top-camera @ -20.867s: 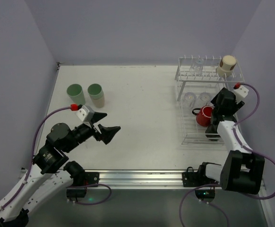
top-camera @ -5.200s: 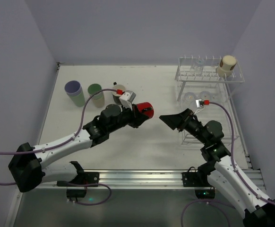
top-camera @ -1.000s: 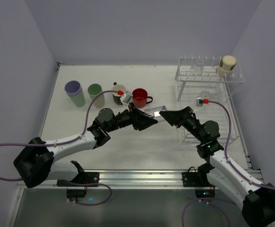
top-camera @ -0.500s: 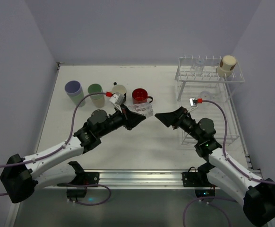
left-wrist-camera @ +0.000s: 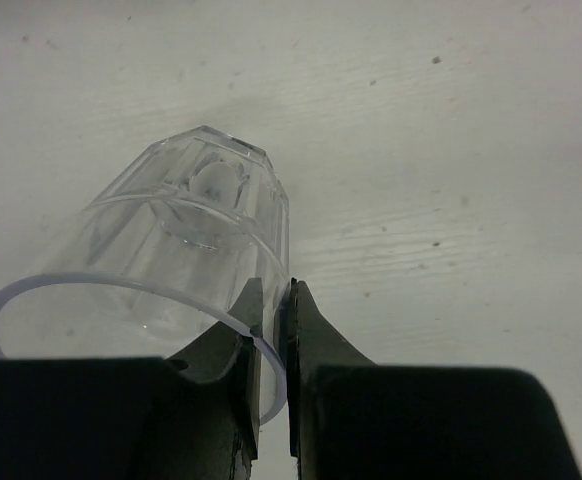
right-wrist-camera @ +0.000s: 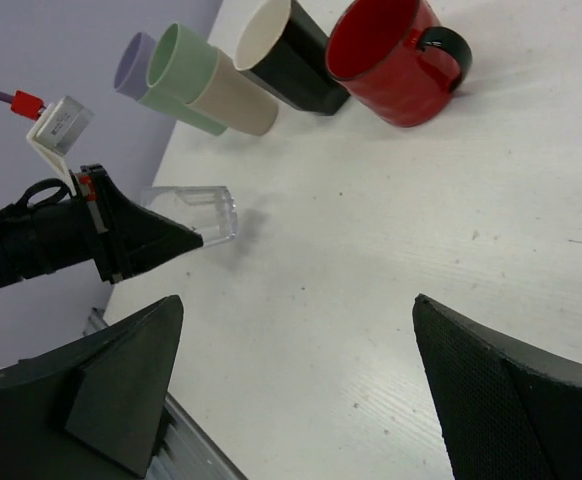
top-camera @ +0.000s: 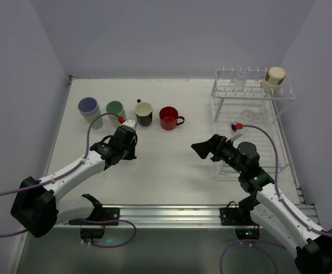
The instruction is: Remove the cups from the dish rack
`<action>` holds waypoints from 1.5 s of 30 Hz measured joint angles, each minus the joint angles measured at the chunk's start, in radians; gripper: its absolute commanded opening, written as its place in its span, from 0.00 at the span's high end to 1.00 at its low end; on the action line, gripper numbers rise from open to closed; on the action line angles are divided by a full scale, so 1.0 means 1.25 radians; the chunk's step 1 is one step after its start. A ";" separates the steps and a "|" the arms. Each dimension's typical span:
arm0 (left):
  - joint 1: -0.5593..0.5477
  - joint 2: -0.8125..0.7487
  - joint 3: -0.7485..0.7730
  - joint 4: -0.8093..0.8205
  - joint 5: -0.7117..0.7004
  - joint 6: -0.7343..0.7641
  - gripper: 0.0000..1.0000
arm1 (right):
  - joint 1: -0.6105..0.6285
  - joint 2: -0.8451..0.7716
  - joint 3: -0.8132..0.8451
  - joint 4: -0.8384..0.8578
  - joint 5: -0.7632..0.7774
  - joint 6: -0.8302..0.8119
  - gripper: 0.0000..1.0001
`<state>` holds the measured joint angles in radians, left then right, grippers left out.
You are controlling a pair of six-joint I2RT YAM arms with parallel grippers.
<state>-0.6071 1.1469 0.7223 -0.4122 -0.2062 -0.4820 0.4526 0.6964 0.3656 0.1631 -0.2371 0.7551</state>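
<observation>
My left gripper (left-wrist-camera: 274, 300) is shut on the rim wall of a small clear glass (left-wrist-camera: 171, 265), one finger inside and one outside. It holds the glass tilted on its side just above the white table (top-camera: 171, 165), left of centre. My right gripper (right-wrist-camera: 297, 300) hangs open and empty over the table's middle, and its view shows the glass (right-wrist-camera: 196, 215) in the left gripper (right-wrist-camera: 161, 245). A red mug (top-camera: 169, 117), a black mug (top-camera: 144, 113), a green-beige tumbler (top-camera: 116, 111) and a lavender-topped tumbler (top-camera: 89, 109) stand in a row. The dish rack (top-camera: 251, 123) holds a beige cup (top-camera: 274, 79) on top.
The dish rack fills the back right corner next to the right wall. A clear glass (top-camera: 249, 115) shows faintly on its lower tier. The metal rail (top-camera: 166, 214) with both arm bases runs along the near edge.
A second ago both grippers met at the table's middle with the glass between them. The right one has opened and stayed near the middle; the left has shut on the glass and carried it left.
</observation>
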 measured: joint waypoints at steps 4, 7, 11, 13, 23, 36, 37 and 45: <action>0.012 0.098 0.040 -0.091 -0.056 0.025 1.00 | 0.000 -0.016 0.013 -0.060 0.021 -0.040 0.01; 0.014 0.159 0.082 -0.128 -0.090 0.041 1.00 | 0.000 -0.022 0.017 -0.084 0.031 -0.062 0.01; 0.019 0.223 0.129 -0.164 -0.103 0.067 0.99 | 0.000 -0.024 0.017 -0.105 0.044 -0.082 0.01; 0.020 0.258 0.151 -0.179 -0.114 0.079 0.87 | 0.000 -0.024 0.017 -0.114 0.051 -0.089 0.01; 0.062 0.302 0.176 -0.205 -0.141 0.128 0.35 | 0.000 -0.052 0.017 -0.150 0.094 -0.117 0.01; 0.039 -0.122 0.207 -0.098 -0.009 0.143 0.11 | -0.027 0.020 0.126 -0.262 0.308 -0.162 0.26; 0.038 -0.172 0.206 -0.073 0.015 0.145 0.11 | -0.044 0.027 0.137 -0.270 0.327 -0.168 0.27; 0.037 -0.378 0.070 0.061 0.128 0.171 0.11 | -0.229 0.145 0.207 -0.257 0.456 -0.225 0.22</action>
<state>-0.5606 0.6743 0.8101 -0.3363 -0.0460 -0.2680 0.1669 0.8772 0.6239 -0.1585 0.3325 0.4736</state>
